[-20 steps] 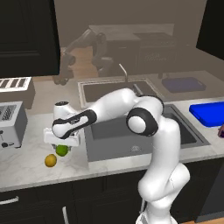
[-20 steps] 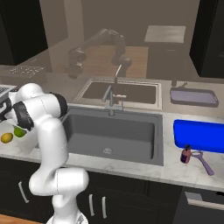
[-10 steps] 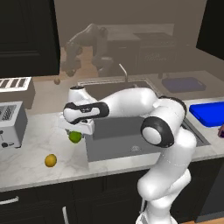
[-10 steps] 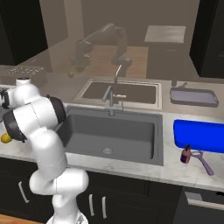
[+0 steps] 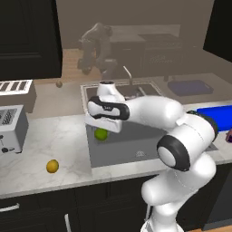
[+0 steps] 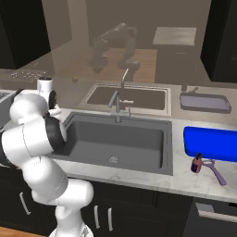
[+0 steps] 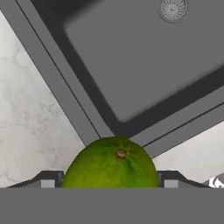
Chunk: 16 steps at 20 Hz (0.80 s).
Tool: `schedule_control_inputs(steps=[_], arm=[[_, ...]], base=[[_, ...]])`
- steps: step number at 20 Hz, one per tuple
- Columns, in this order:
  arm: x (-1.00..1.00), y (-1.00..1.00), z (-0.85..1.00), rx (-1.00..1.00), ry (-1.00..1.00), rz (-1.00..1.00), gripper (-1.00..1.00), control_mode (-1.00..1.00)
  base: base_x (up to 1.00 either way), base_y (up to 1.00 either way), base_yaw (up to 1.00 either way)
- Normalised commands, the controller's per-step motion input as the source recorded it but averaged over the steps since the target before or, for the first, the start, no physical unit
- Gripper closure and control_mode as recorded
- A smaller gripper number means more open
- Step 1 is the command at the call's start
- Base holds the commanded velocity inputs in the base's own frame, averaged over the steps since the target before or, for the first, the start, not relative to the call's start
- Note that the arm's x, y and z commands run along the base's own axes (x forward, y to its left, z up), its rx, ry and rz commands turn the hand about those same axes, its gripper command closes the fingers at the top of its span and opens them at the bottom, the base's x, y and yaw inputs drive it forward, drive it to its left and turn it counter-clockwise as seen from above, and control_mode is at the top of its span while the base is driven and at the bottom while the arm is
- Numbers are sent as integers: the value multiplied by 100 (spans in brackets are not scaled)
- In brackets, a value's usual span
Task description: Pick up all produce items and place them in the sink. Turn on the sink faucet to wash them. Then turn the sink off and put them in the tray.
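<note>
The green lime hangs over the left rim of the sink, and my gripper is shut on it. In the hand view the lime sits between the two fingertips, over the rim at a corner of the dark basin, well away from its round drain. The yellow lemon lies on the marble counter to the left of the sink. The faucet stands behind the sink. The blue tray lies on the counter to the right of it.
A toaster stands at the far left of the counter. A purple utensil and a small dark bottle lie in front of the blue tray. A greyish reflection of the tray shows in the backsplash at right.
The arm has lifted the lime off the counter and swung it right, from beside the lemon to over the sink's left rim. The lemon has stayed put.
</note>
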Motion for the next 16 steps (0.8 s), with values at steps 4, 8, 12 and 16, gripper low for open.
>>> schedule_control_inputs(steps=[4,8,12,16], arm=[[0,-89,0,0,0,-3,100,-100],[2,-78,-8,0,1,0,100,-100],[10,-61,-21,0,3,0,100,-100],[24,-28,-26,0,4,0,100,-100]], base=[[0,0,0],[0,0,0],[0,0,0],[0,0,0]])
